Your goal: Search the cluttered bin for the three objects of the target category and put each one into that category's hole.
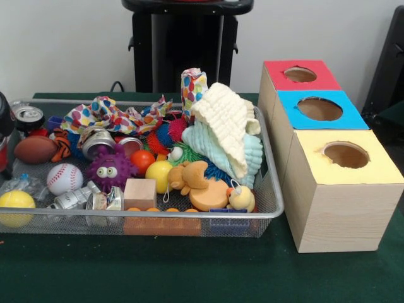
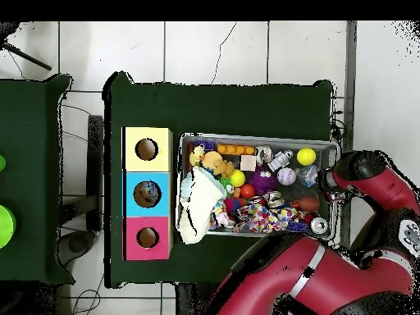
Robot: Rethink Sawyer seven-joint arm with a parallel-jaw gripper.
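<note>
Sitting on the green worktop, the mesh bin is crammed with toys; pincer state probably hidden, can't tell.

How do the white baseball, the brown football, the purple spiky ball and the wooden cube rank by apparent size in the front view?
1. Purple spiky ball
2. Brown football
3. White baseball and wooden cube look alike; unranked.

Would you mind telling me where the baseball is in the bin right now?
In the front view the baseball lies at the bin's left, between the brown football behind it and the purple spiky ball to its right.
</note>
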